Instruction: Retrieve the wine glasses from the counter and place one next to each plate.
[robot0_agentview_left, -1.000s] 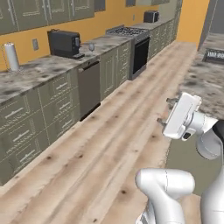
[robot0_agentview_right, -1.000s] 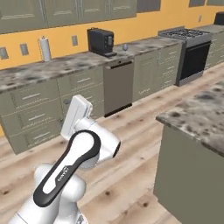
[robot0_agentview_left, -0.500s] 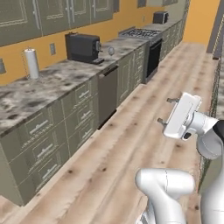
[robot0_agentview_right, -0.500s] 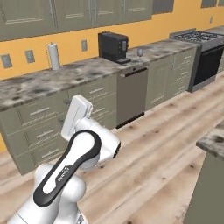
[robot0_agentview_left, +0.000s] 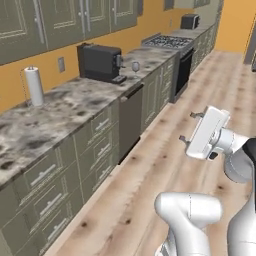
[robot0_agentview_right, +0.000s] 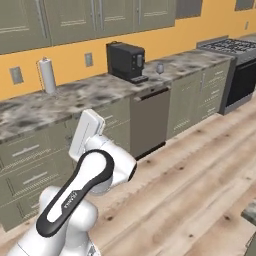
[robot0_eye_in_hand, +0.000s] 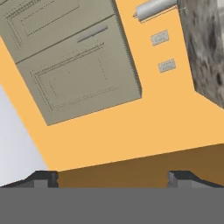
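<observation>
Base driven nearer counter (robot0_agentview_left: 75, 107), wine glass (robot0_agentview_left: 135, 66) far beyond raised pincer (robot0_eye_in_hand: 113, 177)

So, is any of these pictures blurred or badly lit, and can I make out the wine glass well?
Left base view: even light, soft throughout; the wine glass by the coffee machine is small and faint. Right base view: similar softness, the glass little more than a grey speck. Hand view: rolled sideways, flat orange wall, the claw tips dark, no glare.
</observation>
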